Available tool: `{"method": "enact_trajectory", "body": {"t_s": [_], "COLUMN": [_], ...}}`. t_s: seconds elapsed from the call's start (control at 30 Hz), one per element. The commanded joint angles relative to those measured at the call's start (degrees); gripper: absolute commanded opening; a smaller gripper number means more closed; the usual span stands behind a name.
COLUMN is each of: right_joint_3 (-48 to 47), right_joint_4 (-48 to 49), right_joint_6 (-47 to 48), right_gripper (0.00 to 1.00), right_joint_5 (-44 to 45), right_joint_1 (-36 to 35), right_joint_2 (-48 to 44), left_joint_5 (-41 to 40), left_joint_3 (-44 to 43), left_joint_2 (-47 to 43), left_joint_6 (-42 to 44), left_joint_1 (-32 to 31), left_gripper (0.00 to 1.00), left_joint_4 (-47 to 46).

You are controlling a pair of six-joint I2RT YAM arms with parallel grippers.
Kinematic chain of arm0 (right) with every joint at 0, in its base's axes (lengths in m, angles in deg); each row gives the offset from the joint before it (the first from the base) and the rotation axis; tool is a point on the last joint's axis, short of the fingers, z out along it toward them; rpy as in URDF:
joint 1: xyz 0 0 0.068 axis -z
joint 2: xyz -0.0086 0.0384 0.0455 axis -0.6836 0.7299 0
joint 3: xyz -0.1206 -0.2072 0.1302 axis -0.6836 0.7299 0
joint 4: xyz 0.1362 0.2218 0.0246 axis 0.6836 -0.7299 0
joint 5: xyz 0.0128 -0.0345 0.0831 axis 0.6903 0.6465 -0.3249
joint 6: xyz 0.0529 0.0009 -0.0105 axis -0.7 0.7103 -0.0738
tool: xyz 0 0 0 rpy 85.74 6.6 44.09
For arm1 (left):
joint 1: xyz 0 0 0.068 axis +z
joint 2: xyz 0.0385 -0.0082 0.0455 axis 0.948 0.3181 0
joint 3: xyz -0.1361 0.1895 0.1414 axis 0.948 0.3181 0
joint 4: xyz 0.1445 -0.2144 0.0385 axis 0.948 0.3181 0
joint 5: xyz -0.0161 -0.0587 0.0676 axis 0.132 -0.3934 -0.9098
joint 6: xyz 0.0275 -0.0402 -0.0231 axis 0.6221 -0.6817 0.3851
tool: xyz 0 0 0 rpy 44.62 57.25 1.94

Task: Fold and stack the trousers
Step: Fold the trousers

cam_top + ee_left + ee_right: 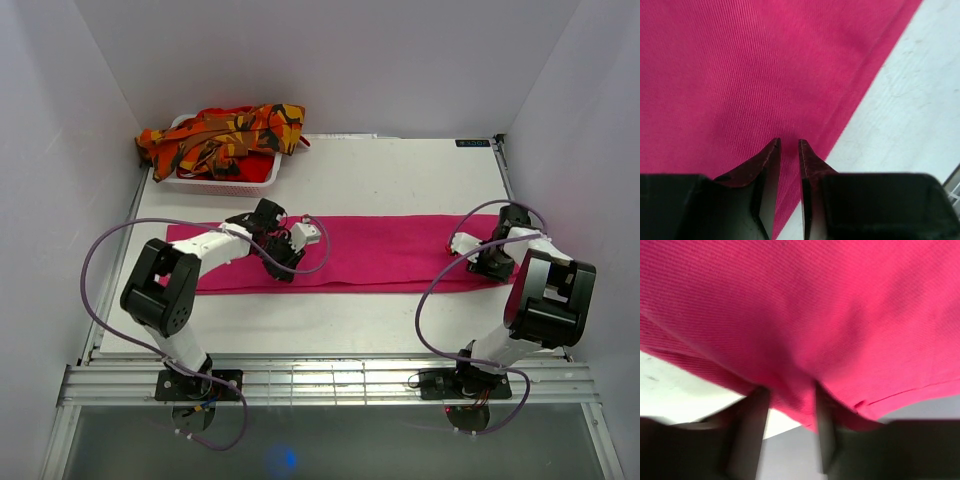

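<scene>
Table [400, 170] carries the pink trousers [400, 250] spread flat, and only the overhead view shows the orange trousers [220, 135] heaped in the basket [262, 181]. Left gripper [790, 145] stands narrowly parted on the cloth. Right gripper [788, 390] straddles the cloth edge; grip unclear.

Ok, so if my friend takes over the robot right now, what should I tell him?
Left gripper: fingers nearly together over the pink trousers, by their near edge; grip unclear.
Right gripper: at their right end, cloth between its fingers; grip unclear.
Pink trousers: a long flat strip across the table.
Orange trousers: bunched in the white basket, back left.
Done: pink pair laid out.
Left: fold it shorter, fold the orange pair, stack both.
</scene>
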Motion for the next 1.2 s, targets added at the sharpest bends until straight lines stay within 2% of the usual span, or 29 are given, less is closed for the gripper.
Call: {"method": "enact_trajectory", "body": {"t_s": [0.0, 0.03, 0.07, 0.3, 0.4, 0.43, 0.5, 0.53, 0.6, 0.63, 0.7, 0.73, 0.9, 0.97, 1.0, 1.17], "right_joint_3": [-1.24, -0.8, -0.71, -1.41, -1.15, -0.72, 0.87, 1.31, 2.1, 2.19, 1.84, 1.84, 1.05, 0.08, -0.18, -1.59], "right_joint_4": [-1.55, -0.76, 0.9, 4.78, 4.78, 5.05, 6.88, 7.33, 8.03, 8.3, 8.3, 7.78, 6.81, 5.93, 5.67, 4.52], "right_joint_6": [-0.06, 0.29, 1.6, 8.63, 9.52, 9.61, 9.96, 10.48, 10.66, 10.66, 10.58, 10.23, 9.87, 9.35, 9.26, 8.91], "right_gripper": [0.51, 0.57, 0.7, 0.7, 0.68, 0.67, 0.57, 0.47, 0.37, 0.26, 0.17, 0.08, 0.08, 0.08, 0.08, 0.08], "right_joint_5": [-2.35, -1.82, -1.47, -0.06, -1.46, -1.64, -2.25, -2.17, -2.25, -2.52, -2.87, -2.87, -5.15, -5.51, -5.68, -6.12], "right_joint_1": [-0.43, 0.18, 0.62, 5.19, 5.46, 5.46, 5.37, 5.37, 5.37, 5.37, 5.37, 5.37, 5.37, 5.37, 5.37, 5.37], "right_joint_2": [-1.7, -1.97, -2.15, -1.1, -1.27, -1.44, -1.97, -2.15, -2.5, -2.59, -3.29, -3.55, -4.61, -4.7, -4.78, -4.78], "left_joint_5": [-3.34, -3.52, -3.78, -3.7, 0.41, 2.35, 6.47, 6.93, 6.5, 5.02, 2.82, 0.46, -6.23, -9.48, -10.46, -13.18], "left_joint_3": [-0.1, 0.08, 0.34, 0.34, 0.52, 0.78, 0.87, 0.35, -0.27, -0.45, -0.45, -0.54, -1.16, -0.8, -0.54, -1.5], "left_joint_2": [4.95, 5.67, 6.46, 9.98, 8.15, 7.01, 2.7, 1.47, -1.87, -2.93, -5.3, -5.57, -3.03, -2.06, -1.54, 1.54], "left_joint_6": [-0.7, -0.96, -1.23, -0.7, 0.35, 0.79, 1.84, 2.02, 3.33, 3.95, 4.75, 4.49, 3.87, 4.22, 4.22, 4.66], "left_joint_1": [0.44, 0.61, 1.05, 8.51, 9.31, 9.23, 8.79, 8.44, 5.9, 4.75, 0.8, -0.34, -7.2, -9.65, -10.54, -14.49], "left_gripper": [0.32, 0.31, 0.31, 0.29, 0.33, 0.37, 0.39, 0.39, 0.39, 0.39, 0.39, 0.38, 0.39, 0.41, 0.45, 0.5], "left_joint_4": [0.77, 0.68, 0.59, 2.35, 2.88, 2.97, 2.7, 2.62, 2.53, 2.44, 1.13, 0.6, -3.53, -6.42, -7.31, -10.83]}}
